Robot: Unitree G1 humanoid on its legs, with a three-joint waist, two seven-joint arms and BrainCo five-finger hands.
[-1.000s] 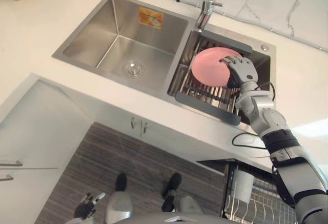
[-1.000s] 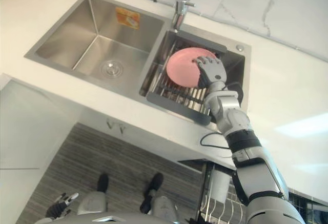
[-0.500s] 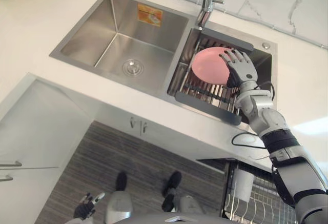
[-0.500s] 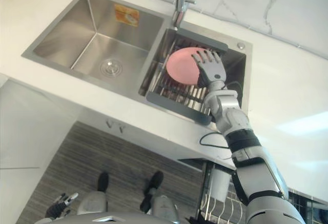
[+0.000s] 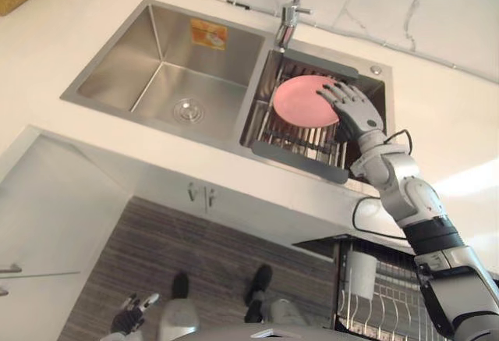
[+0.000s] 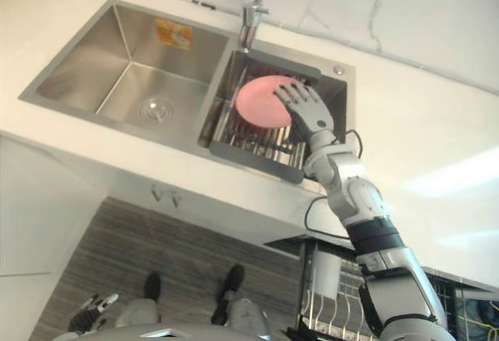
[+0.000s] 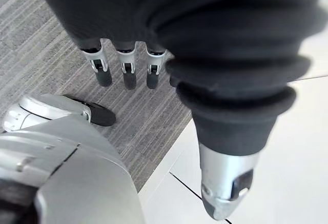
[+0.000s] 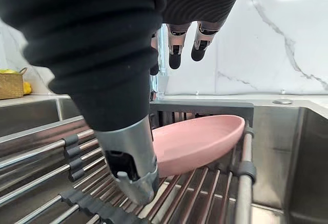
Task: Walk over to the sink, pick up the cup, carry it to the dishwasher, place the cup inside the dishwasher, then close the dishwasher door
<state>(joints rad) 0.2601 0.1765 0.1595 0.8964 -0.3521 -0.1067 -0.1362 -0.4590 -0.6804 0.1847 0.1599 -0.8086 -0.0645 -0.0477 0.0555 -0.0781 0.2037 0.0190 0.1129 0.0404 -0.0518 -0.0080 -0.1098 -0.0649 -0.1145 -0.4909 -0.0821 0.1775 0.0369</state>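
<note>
Presently: one double sink (image 5: 125, 76); one orange sticker (image 5: 208, 34) on left basin's far wall, print too small to read. One pink plate (image 5: 302, 101) tilted on rack (image 5: 306, 162) in right basin. Right hand (image 5: 355, 111) over plate, fingers spread straight, holding nothing. Left hand (image 5: 129, 314) low by floor, fingers relaxed. One white cup (image 5: 360, 272) in dishwasher basket (image 5: 390, 310).

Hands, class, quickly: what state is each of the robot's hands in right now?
Left hand: open, fingers straight, holding nothing.
Right hand: open, fingers spread over the shallow pink dish, not gripping it.
</note>
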